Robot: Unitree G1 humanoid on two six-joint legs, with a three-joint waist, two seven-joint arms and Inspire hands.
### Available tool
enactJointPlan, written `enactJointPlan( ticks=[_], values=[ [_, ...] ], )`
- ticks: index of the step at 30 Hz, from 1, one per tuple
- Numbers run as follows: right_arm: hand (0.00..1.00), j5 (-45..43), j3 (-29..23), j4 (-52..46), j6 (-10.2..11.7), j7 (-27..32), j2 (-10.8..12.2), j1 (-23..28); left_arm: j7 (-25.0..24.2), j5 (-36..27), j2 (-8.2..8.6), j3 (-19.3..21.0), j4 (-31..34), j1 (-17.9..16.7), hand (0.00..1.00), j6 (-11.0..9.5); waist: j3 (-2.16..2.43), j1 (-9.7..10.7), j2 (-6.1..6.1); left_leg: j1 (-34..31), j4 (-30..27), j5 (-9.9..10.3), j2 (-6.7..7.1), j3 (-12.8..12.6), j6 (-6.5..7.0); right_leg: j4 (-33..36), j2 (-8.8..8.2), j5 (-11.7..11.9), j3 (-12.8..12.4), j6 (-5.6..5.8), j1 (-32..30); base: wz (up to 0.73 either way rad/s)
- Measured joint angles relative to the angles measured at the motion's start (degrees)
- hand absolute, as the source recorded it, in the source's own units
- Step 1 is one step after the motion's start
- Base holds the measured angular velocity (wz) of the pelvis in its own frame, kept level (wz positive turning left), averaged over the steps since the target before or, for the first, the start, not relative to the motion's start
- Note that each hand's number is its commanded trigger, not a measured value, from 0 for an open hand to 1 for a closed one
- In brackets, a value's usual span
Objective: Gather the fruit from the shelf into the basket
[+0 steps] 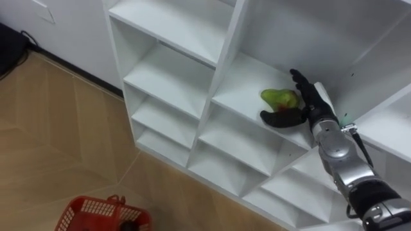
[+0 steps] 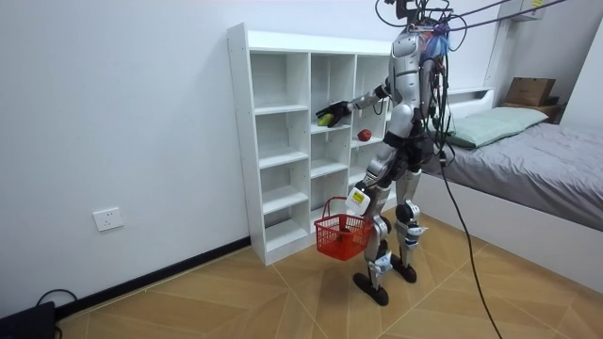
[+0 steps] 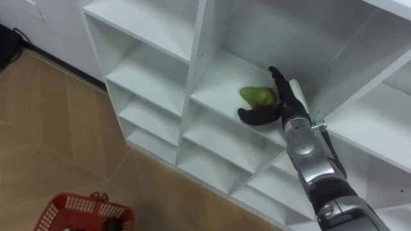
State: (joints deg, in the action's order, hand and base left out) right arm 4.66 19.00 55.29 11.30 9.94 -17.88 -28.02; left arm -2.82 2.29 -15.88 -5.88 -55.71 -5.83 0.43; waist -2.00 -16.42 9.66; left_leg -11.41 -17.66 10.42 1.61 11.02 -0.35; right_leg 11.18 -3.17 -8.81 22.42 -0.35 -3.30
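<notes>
Left eye view: green fruit (image 1: 279,97) on closet shelf (image 1: 239,82) sits between right hand's (image 1: 312,106) spread thumb and fingers.

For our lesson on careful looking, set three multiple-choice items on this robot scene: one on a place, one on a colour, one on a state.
1. Where is the green fruit? A on the bed; B on a shelf of the white shelf unit; C on the floor.
2. What colour is the basket? A blue; B white; C red.
3. How is the basket? A held off the floor; B standing on the floor; C set on a shelf.
Key: 1 B, it lies on a shelf at the right hand. 2 C, its mesh is red. 3 A, it hangs at the left hand, above the floor.
</notes>
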Motion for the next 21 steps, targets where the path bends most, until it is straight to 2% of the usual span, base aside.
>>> enactJointPlan(
  ticks=[11, 21],
  values=[
    [1.00, -2.7, -0.4, 0.5, 0.1, 6.7, 0.1, -0.3, 0.1, 0.8, 0.09, 0.0, 0.0, 0.0, 1.00, 0.0, 0.07, -1.0, -0.12, 0.0, 0.0, 0.0, 0.00, 0.0, 0.03, 0.0, 0.00, 0.0, 0.0, 0.01, 0.0, 0.00],
    [1.00, -2.7, -0.2, 1.5, -0.1, 5.5, 0.2, -0.2, 1.3, 1.2, 0.55, 0.0, 0.0, 0.0, 1.00, 0.0, 0.09, -1.0, -0.08, 0.2, 0.0, -0.1, 0.02, 0.0, 0.07, 0.0, -0.03, 0.0, 0.2, 0.01, 0.3, 0.00]
  ],
)
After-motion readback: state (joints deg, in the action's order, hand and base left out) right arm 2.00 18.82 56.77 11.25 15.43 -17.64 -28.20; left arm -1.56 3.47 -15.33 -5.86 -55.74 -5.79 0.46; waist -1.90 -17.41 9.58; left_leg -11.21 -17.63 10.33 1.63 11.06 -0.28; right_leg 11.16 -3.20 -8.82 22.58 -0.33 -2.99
